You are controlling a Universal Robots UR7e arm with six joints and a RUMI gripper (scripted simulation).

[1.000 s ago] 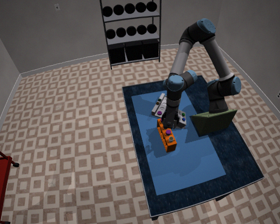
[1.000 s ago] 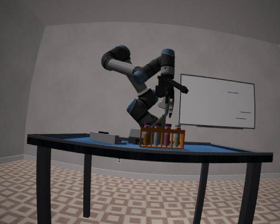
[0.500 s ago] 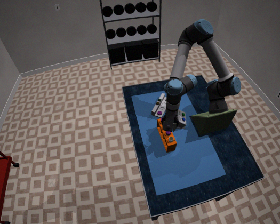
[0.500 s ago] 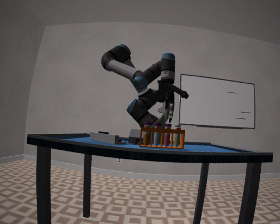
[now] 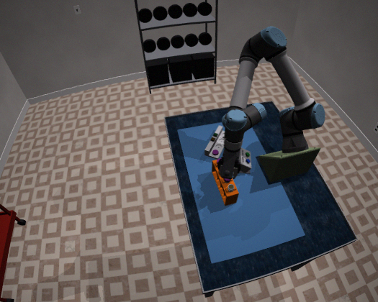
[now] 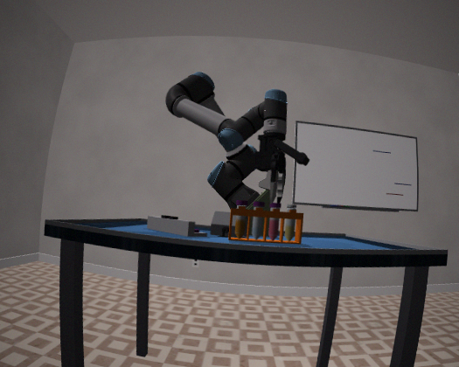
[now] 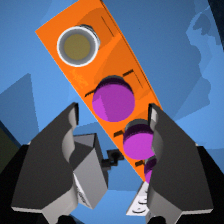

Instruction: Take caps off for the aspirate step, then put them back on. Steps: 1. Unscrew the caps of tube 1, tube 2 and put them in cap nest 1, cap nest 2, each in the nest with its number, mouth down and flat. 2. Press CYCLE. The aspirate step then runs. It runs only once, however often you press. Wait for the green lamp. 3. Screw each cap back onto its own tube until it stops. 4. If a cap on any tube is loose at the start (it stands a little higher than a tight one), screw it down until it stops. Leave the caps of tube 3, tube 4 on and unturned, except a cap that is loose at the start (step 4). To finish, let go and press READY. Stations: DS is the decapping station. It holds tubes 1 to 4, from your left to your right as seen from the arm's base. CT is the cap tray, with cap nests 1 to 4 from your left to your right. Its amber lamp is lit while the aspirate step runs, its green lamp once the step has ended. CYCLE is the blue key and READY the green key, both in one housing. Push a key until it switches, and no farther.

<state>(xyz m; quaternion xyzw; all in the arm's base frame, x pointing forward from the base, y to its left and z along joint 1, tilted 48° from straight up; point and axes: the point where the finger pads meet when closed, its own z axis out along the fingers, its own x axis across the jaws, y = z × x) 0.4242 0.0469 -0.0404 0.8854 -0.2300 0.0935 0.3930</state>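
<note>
The orange DS rack (image 5: 230, 198) (image 6: 265, 213) (image 7: 75, 75) holds the tubes. Tube 1 (image 5: 230, 188) (image 6: 291, 207) (image 7: 77, 46) has no cap. The purple caps of tube 2 (image 6: 274, 205) (image 7: 113, 101), tube 3 (image 6: 259, 204) (image 7: 138, 142) and tube 4 (image 5: 219, 161) (image 6: 242, 203) are on; I cannot tell whether one stands higher. A purple cap (image 5: 215, 152) lies in cap nest 1 of the grey tray CT (image 5: 209, 148) (image 6: 170, 225). The tray's lamps look unlit. My gripper (image 6: 279, 199) (image 7: 113, 104) is open and empty, above tube 2's cap with its jaws either side in the wrist view.
The grey housing (image 5: 245, 167) (image 6: 220, 223) with the green key (image 5: 247, 154) and the blue key (image 5: 248, 161) stands between rack and arm base. A green slanted panel (image 5: 289, 167) stands in front of the base. The arm hides part of the tray in the top view.
</note>
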